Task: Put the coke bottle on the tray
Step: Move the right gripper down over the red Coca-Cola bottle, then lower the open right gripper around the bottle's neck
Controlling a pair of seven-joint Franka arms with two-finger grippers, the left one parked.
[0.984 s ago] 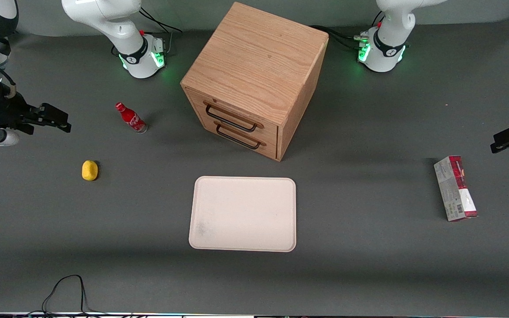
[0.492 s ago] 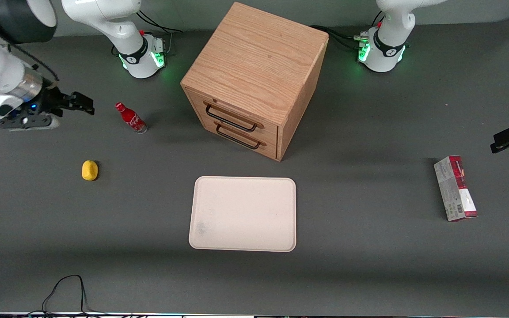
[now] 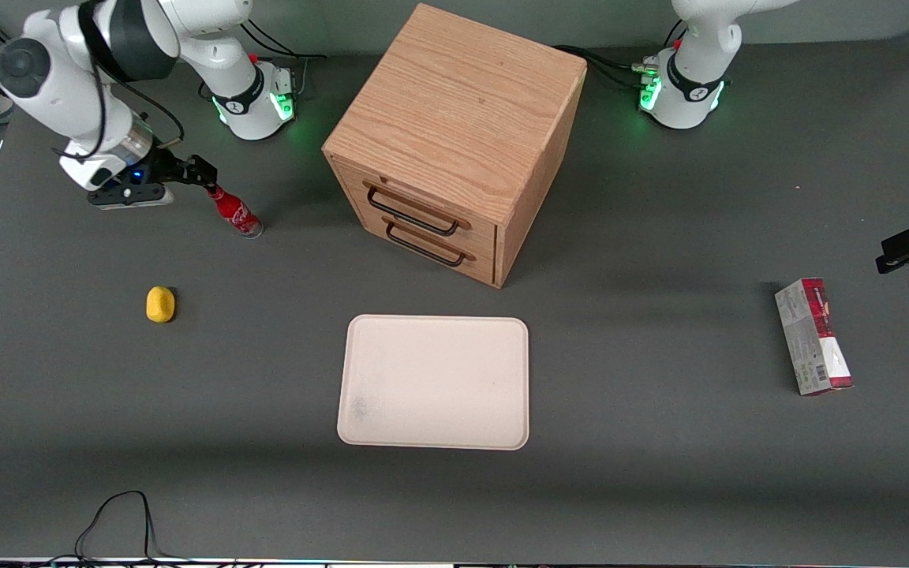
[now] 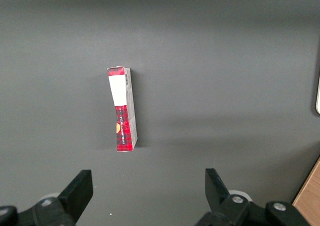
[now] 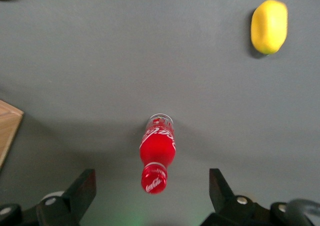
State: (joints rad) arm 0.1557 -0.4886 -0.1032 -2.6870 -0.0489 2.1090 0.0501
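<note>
Red plastic is what the hand (image 3: 200, 175) is lining up on: the coke bottle (image 3: 233, 211) is standing upright on the dark grey tabletop (image 3: 660, 237), toward the working arm's end from the wooden drawer cabinet (image 3: 454, 142) and about level with that cabinet's drawer fronts. The hand is hovering just above and beside the bottle's cap, nothing in it, its two fingers spread wide. In the right wrist view the bottle (image 5: 157, 158) is sitting between the black fingertips (image 5: 82, 188), clear of both, so the hand is apparently straddling it for a sideways pinch on the neck or body. No grasp is made yet.

The cream-white tray (image 3: 360, 426) is lying flat in front of the cabinet, nearer the front camera and well apart from the bottle, which probably means a lift and a long carry. A lemon (image 3: 160, 304) is resting nearer the camera than the bottle, out of the way; the red-and-grey carton box (image 3: 813, 335) is lying toward the parked arm's end from the cabinet. A slim upright bottle is likely to tip if one finger touches first.
</note>
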